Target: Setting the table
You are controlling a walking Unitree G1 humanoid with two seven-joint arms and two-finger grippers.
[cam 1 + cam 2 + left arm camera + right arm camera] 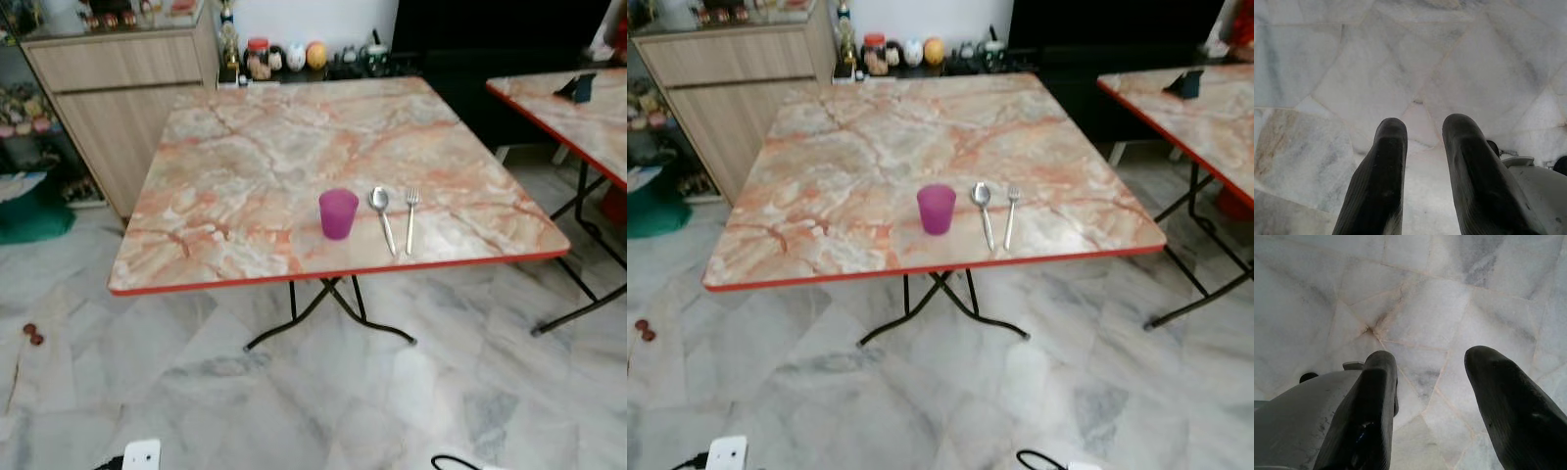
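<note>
- Left gripper, right gripper: both parted, empty, above floor.
- Table: near edge holds purple cup; beside it spoon, then fork.
- Judged partly set; no plate.

Cabinet: wooden, behind the worktop, left.
Jars: against the far wall.
Floor: marble tiles.

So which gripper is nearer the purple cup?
Neither clearly. The left gripper and right gripper both hang open over the marble floor, away from the purple cup on the table.
</note>
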